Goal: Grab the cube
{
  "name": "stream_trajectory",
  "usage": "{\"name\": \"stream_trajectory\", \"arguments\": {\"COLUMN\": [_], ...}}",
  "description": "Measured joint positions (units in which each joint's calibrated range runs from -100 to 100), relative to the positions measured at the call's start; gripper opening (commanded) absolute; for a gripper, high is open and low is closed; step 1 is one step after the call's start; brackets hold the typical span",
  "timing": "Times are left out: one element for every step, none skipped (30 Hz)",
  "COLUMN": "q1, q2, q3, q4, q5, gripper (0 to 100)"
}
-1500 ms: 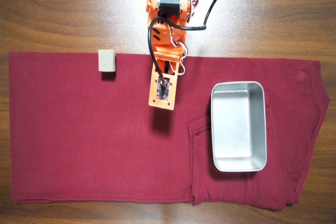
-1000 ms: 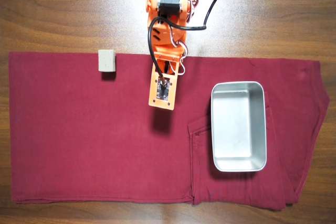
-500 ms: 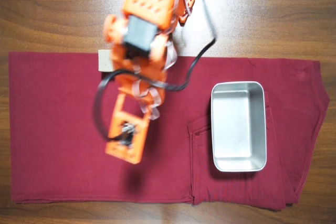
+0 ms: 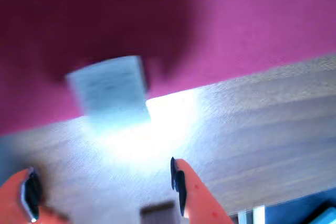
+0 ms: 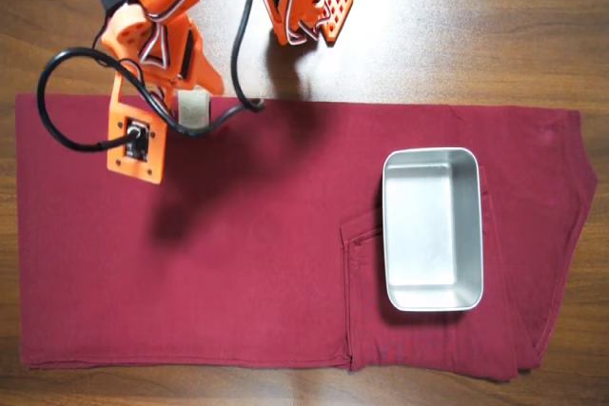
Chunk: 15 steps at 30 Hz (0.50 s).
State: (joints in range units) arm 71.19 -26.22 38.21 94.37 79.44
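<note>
The orange gripper (image 4: pixel 105 195) stands parted in the wrist view, its 2 fingertips (image 4: pixel 186 187) at the lower edge with bare surface between them; nothing is held. The cube (image 4: pixel 109 90), pale and blurred there, lies ahead of the fingertips, clear of both, on the edge of the dark red cloth (image 4: pixel 252 24) where that cloth meets the wooden table (image 4: pixel 262 129). In the overhead view the cube (image 5: pixel 194 109) sits at the cloth's (image 5: pixel 247 263) upper border, near its left end, partly screened by the arm's (image 5: pixel 143 64) orange frame and a black cable (image 5: pixel 67 130). A metal tray (image 5: pixel 433 164) rests on the right part of the cloth, well apart from the cube. The table (image 5: pixel 495 26) shows above the cloth.
</note>
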Motion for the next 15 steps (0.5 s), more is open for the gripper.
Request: {"name": "stream_trajectory", "arguments": {"q1": [0.6,0.6,0.5,0.5,0.4,0.1,-0.8,-1.79,-2.79,-4.09,-5.18,-6.48,-7.18,-7.68,-8.28], "q2": [0.61,1.56,2.34,3.39,4.95,6.08,6.86,7.38,8.25,9.11,9.55,9.72,9.72,9.9,9.98], "q3": [1.66,2.58,2.76,2.95,2.95,2.95,2.95,2.95,2.95,2.95,2.95,2.95,3.31,3.96,4.51], "q4": [-2.91,-5.35,-7.04,-8.54,-10.14,-11.64,-12.68,-13.71,-14.74,-15.68,-16.24,-16.34,-16.62,-17.18,-17.56], "q5": [0.2,0.2,0.1,-0.24,-0.93,-1.81,-2.54,-3.32,-4.15,-5.08,-5.91,-6.59,-7.13,-7.62,-7.86], "gripper": [32,32,33,33,33,32,32,31,31,31,31,31,31,31,31]}}
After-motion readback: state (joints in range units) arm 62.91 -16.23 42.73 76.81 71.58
